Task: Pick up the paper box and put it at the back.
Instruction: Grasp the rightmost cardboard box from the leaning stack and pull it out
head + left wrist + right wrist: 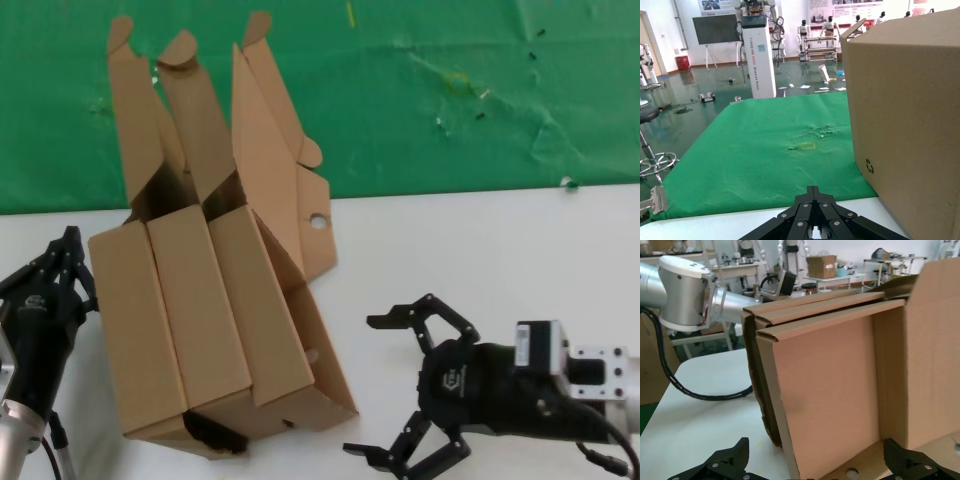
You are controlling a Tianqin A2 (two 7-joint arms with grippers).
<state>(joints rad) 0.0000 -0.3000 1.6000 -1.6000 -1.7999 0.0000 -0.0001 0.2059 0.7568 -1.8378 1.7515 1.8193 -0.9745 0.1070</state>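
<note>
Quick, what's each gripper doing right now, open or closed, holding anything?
Left gripper: closed, empty, beside the boxes.
Right gripper: open, empty, facing the paper box.

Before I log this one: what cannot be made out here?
- Left pincer: head view shows it side-on; left wrist view's edge cuts it off.
- Paper box: the paired boxes hide its left side in the head view.
- Black smudge: too small to identify.

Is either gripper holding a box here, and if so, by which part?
Nothing is held. The right gripper sits open beside the paper box, clear of it; the left gripper is shut, next to the paired boxes.
</note>
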